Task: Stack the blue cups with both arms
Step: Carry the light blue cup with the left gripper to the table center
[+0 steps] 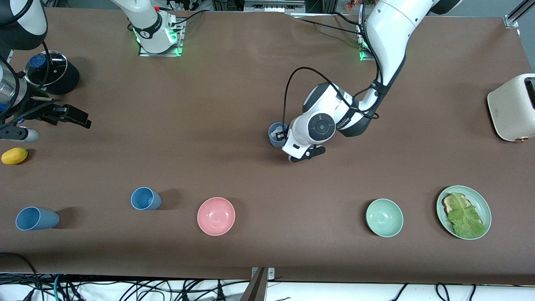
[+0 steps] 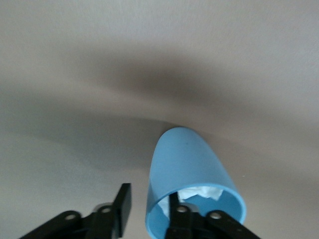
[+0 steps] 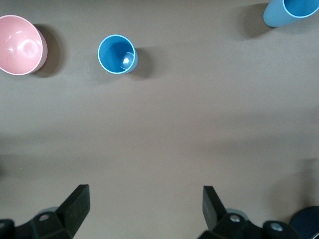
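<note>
- Left wrist view shows my left claw (image 2: 148,208) low at the grey-blue cup (image 2: 192,174). One finger is inside the mouth and the other finger (image 2: 122,203) is outside the wall.
- The jaws are partly apart. I see a gap between the outer finger and the cup wall, so the left claw straddles the rim but does not pinch it.
- This cup stands on the table (image 1: 234,92), and something white and crumpled (image 2: 202,193) lies inside it, just beside my inner finger.
- My right claw (image 3: 144,204) hangs with its jaws wide and holds nothing. It is over the right arm's end of the table and it waits.
- The brighter blue cup (image 3: 116,54) stands upright in front of the right claw, next to the pink bowl (image 3: 20,45). It is well apart from my left claw.
- A third blue cup (image 3: 291,11) is at the right arm's end of the table, close to the front edge.
- I judge the task to be at an early step, because no cup sits inside another yet.
- The next move asks one claw to close firmly on a cup wall and lift the cup straight up. It must then bring the cup exactly over the mouth of another cup before it lets go.
</note>
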Action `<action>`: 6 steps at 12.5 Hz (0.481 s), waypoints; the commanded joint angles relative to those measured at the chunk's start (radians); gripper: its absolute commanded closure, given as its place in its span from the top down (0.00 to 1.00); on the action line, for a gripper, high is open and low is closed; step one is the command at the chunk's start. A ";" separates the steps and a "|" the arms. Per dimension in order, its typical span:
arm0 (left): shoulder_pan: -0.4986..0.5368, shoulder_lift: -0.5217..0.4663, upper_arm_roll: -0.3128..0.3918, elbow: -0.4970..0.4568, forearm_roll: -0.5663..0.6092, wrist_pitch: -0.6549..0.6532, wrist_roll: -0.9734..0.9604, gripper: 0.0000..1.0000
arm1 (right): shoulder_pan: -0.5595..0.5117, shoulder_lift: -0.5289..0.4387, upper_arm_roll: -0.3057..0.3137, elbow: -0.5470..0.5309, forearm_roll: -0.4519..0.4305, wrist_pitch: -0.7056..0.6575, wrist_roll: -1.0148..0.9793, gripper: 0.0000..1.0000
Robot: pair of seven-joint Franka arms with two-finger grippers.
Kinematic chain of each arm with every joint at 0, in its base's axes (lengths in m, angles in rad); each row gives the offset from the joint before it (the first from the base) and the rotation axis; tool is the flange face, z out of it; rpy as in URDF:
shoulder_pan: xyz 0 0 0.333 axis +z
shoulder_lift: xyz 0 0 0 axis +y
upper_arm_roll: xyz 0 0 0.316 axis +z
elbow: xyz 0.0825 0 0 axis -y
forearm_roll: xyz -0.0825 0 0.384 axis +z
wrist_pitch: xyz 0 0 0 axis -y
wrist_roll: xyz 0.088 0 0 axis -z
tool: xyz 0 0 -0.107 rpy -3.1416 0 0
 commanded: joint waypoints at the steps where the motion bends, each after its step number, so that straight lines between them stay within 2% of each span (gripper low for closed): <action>1: 0.020 0.008 0.004 0.118 -0.004 -0.142 0.000 1.00 | -0.003 0.004 0.001 0.018 -0.010 -0.006 -0.010 1.00; 4: 0.102 0.005 0.004 0.216 -0.006 -0.327 0.029 1.00 | -0.003 0.004 0.001 0.018 -0.007 0.000 -0.008 1.00; 6: 0.157 -0.002 0.011 0.261 0.009 -0.413 0.133 1.00 | 0.002 0.017 0.003 0.015 0.001 0.051 -0.011 1.00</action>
